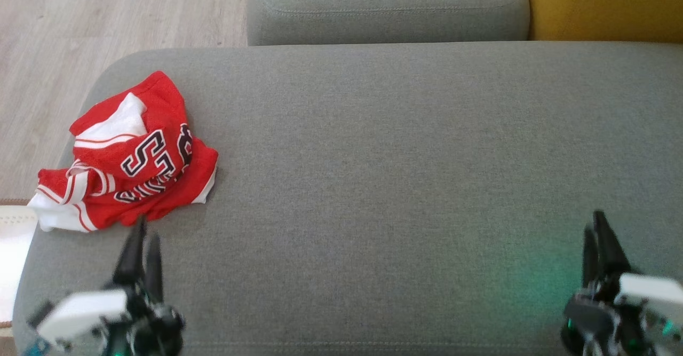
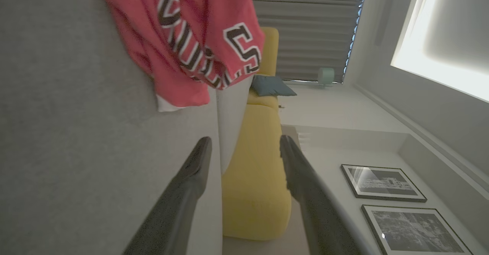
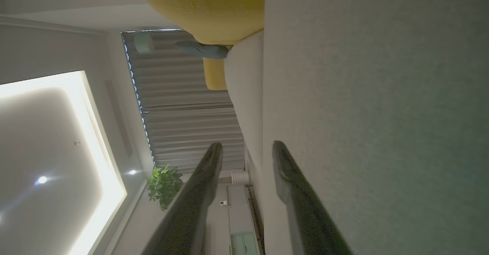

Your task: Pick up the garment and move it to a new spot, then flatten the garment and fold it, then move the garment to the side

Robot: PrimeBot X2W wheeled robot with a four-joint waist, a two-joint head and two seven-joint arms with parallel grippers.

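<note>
Crumpled red-and-white jersey with black lettering (image 1: pixel 130 158), heaped at the left corner of the broad grey fabric sofa seat (image 1: pixel 384 185); left tool (image 1: pixel 148 230) just short of it, right tool (image 1: pixel 593 222) well apart, both parted and empty. A pinch catching only the top fold could drag the heap over the seat's edge onto the pale wood-plank floor (image 1: pixel 106 14). A mustard-yellow upholstered seat (image 1: pixel 603 4) stands beyond.

Jersey (image 2: pixel 179 88) cropped at top of left wrist view, lettering plain among folds. Left gripper (image 1: pixel 148 229) beside jersey blurred, base cropped.
</note>
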